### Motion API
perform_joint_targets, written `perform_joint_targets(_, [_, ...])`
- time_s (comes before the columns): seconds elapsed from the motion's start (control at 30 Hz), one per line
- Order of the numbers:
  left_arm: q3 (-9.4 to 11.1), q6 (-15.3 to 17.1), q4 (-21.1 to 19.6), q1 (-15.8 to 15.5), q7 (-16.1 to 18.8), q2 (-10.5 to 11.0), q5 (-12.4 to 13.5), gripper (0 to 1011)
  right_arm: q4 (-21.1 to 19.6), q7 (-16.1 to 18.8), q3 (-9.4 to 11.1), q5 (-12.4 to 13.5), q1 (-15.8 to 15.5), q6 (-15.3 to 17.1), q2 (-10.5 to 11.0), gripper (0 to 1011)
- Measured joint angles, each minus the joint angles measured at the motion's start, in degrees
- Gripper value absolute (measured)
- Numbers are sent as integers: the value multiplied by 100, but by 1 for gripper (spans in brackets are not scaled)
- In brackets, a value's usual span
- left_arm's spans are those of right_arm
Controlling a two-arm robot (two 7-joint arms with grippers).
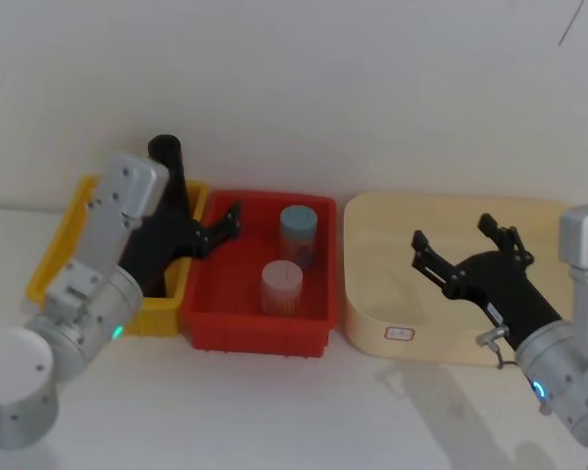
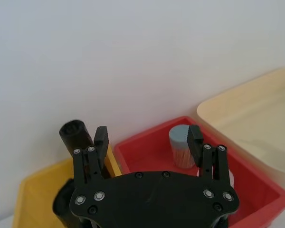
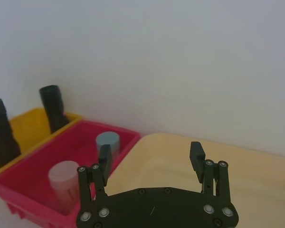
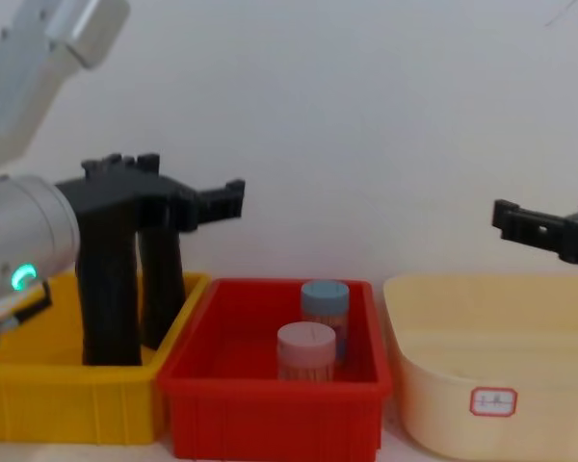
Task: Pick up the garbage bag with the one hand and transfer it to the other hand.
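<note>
The one hand [image 2: 147, 137] holds its jaws spread and empty over the edge of the yellow bin [image 1: 51, 250], next to the red bin [image 1: 255, 338]. The other hand [image 1: 452, 231] has its jaws spread above the cream tray [image 1: 392, 255]. The garbage bag [image 1: 167, 157] stands near-upright in the yellow bin with its base hidden behind the arm, beside a second black roll [image 4: 109, 289].

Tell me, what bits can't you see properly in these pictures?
- Head view: the nearer black roll in the yellow bin is mostly hidden behind the left gripper and its arm.
- Chest view: the left gripper covers the tops of that roll and the farther roll; the right edge cuts off the right gripper.
- Both views: the label on the cream tub is too small to read.
</note>
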Motion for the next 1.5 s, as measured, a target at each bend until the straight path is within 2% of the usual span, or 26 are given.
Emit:
perform_joint_targets(0.13, [-150,234,-255,-14,-195,125,-214,1001,-24,134,-67,82,166,214,-16,1001])
perform_joint_targets(0.33, [-598,632,-707,6,-603,470,-688,1001,-119,286,-285,199,544,809,-137,1002])
perform_joint_targets(0.37, [-754,724,-812,29,-709,586,-816,1001,-127,292,-319,209,593,890,-159,1001])
perform_joint_targets(0.4, [-801,767,-840,37,-761,620,-881,1001,-141,298,-391,228,694,1082,-218,1001])
perform_joint_targets(0.43, [-965,849,-927,73,-868,742,-1007,1001,-141,298,-391,228,694,1082,-218,1001])
perform_joint_targets(0.5, [-1178,961,-1004,128,-1044,897,-1212,1001,-149,294,-527,255,901,1431,-353,1001])
perform_joint_targets(0.53, [-1178,961,-1004,128,-1044,897,-1212,1001,-149,291,-560,259,944,1487,-387,1001])
perform_joint_targets(0.57, [-1340,1018,-1036,177,-1156,1010,-1339,1001,-148,284,-591,265,987,1587,-420,1001])
perform_joint_targets(0.77, [-1850,1148,-955,347,-1611,1366,-1793,1001,-10,164,-841,268,1288,2151,-704,1001])
perform_joint_targets(0.87, [-2016,1163,-814,404,-1819,1491,-1981,1001,95,99,-950,241,1404,2334,-828,1001])
perform_joint_targets(1.0, [-2130,1164,-587,433,-2029,1572,-2153,1001,249,14,-1088,179,1530,2517,-980,1001])
perform_joint_targets(1.2, [-2155,1092,-214,404,-2351,1625,-2337,1001,476,-110,-1230,73,1658,2663,-1161,1002])
perform_joint_targets(1.5, [-1903,915,341,180,-2735,1551,-2429,1001,759,-218,-1348,-54,1741,2650,-1337,1001])
